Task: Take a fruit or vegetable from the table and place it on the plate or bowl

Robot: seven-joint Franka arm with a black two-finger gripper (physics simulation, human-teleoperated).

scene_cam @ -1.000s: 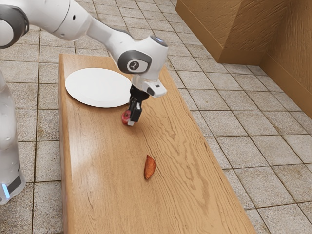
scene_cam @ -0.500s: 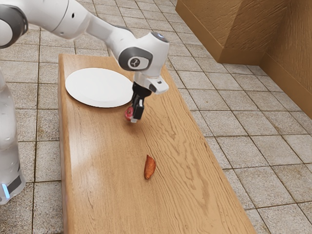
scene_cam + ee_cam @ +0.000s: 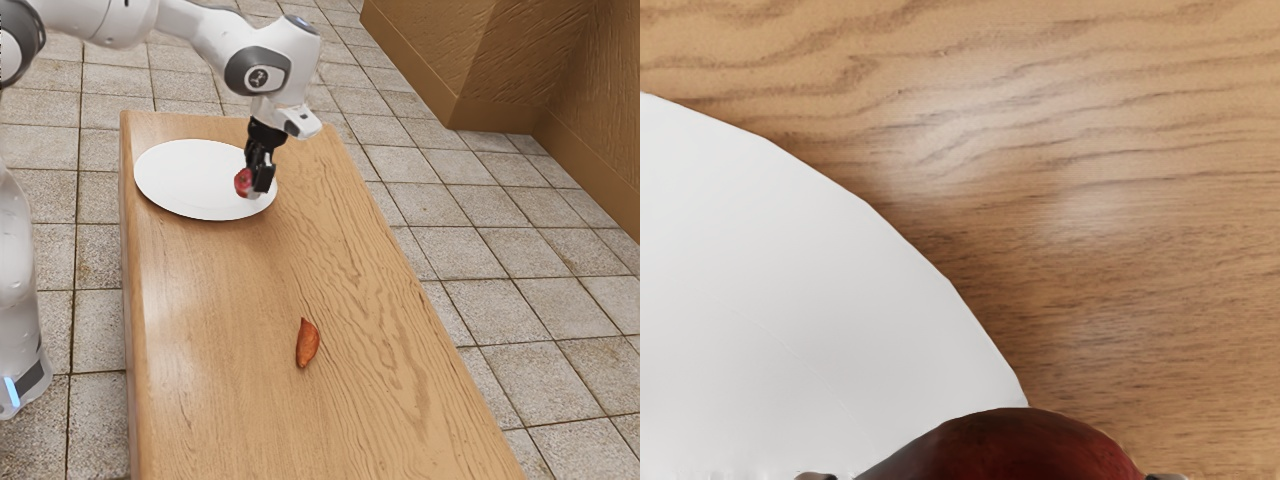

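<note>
**One red fruit pinched in the gripper, right over the plate's rim**

So the black gripper [image 3: 253,184] has its two fingers closed in on a small red fruit [image 3: 243,182], one finger on each side, with only the fruit's width between them. In the exterior view the fruit sits over the white plate [image 3: 190,178], on the part of the rim nearest that view's right. Can't honestly tell whether it's touching the plate or hanging just above it.

The wrist view backs that up: the red fruit [image 3: 1008,447] is a rounded blob just under the hand, lined up with the curved edge of the plate [image 3: 760,310], with bare wooden table [image 3: 1110,200] on the other side of that edge.

The plate is at the far end of the long wooden table [image 3: 210,330], close to where the white arm [image 3: 170,25] comes in from the exterior view's upper left. An orange vegetable [image 3: 307,343], pointy at one end, lies on the table well apart from the plate and the gripper, toward the near end. Tiled floor [image 3: 480,250] all around.
</note>
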